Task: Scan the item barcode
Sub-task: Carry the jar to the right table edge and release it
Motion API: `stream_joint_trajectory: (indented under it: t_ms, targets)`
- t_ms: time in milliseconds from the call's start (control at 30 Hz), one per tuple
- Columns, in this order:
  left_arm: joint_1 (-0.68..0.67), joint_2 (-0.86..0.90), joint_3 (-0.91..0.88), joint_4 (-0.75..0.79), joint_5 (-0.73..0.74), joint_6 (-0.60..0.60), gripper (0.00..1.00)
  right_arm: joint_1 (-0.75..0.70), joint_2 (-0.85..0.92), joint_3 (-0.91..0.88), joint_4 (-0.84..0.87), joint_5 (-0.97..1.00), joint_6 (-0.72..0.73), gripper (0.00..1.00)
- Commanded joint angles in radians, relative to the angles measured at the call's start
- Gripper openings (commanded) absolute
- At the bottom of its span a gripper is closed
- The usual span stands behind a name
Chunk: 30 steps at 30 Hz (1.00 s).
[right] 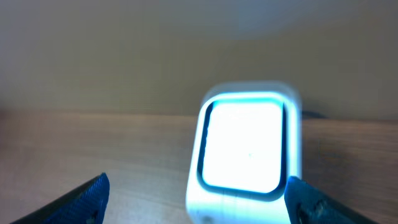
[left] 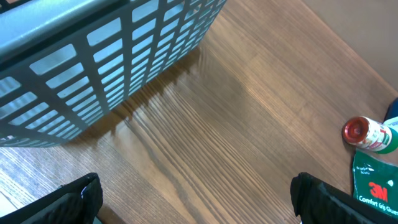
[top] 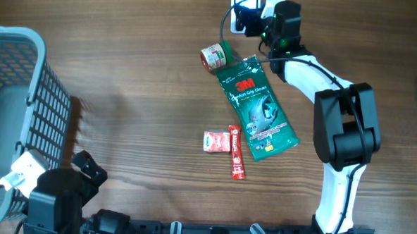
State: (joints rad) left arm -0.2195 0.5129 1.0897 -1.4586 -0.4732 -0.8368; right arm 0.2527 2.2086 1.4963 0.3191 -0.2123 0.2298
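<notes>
As the overhead camera looks down, right gripper (top: pixel 249 20): at the far edge of the brown wooden table (top: pixel 140 72), just in front of the white box-shaped scanner (top: pixel 244 0) with its glowing window; the jaw gap cannot be told from this height
Overhead, items: the green plastic 3M glove packet (top: pixel 258 108) lies flat near the middle; a small round tin (top: pixel 215 56) with a red-and-white label lies on its side just beside the packet's far corner; a small red-and-white square packet (top: pixel 216 141) and a red stick sachet (top: pixel 236 152) lie side by side at its near end
Overhead, left gripper (top: pixel 90 170): at the near edge, beside the grey plastic mesh basket (top: pixel 27 74)
Left wrist, left gripper (left: pixel 199 205): jaws spread wide over bare wood, gripping nothing; basket (left: pixel 93 56) ahead; tin (left: pixel 367 134) and glove packet (left: pixel 373 186) at the right
Right wrist, right gripper (right: pixel 199 196): fingers (right: pixel 93 193) wide apart, holding nothing; scanner (right: pixel 245 152) upright straight ahead, window lit, blurred
</notes>
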Motion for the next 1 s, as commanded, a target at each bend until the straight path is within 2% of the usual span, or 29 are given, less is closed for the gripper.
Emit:
stream_joint_trajectory:
  t_ms: [0,33,200,467,700,967]
  targets:
    - [0.008,-0.003,0.006,0.002,-0.002,-0.009,1.00,0.039,-0.031,0.005,-0.202,-0.136,-0.127,0.93]
    - [0.008,-0.003,0.006,0.002,-0.002,-0.009,1.00,0.058,-0.031,0.004,-0.248,-0.136,-0.150,0.99]
    - [0.008,-0.003,0.006,0.002,-0.002,-0.009,1.00,0.165,-0.034,0.005,-0.248,-0.045,-0.256,1.00]
    - [0.008,-0.003,0.006,0.002,-0.002,-0.009,1.00,0.301,-0.006,0.004,-0.224,0.330,-0.340,1.00]
    - [0.008,-0.003,0.006,0.002,-0.002,-0.009,1.00,0.301,0.018,0.004,-0.257,0.109,-0.447,1.00]
    - [0.008,-0.003,0.006,0.002,-0.002,-0.009,1.00,0.295,0.027,0.003,-0.357,0.080,-0.492,1.00]
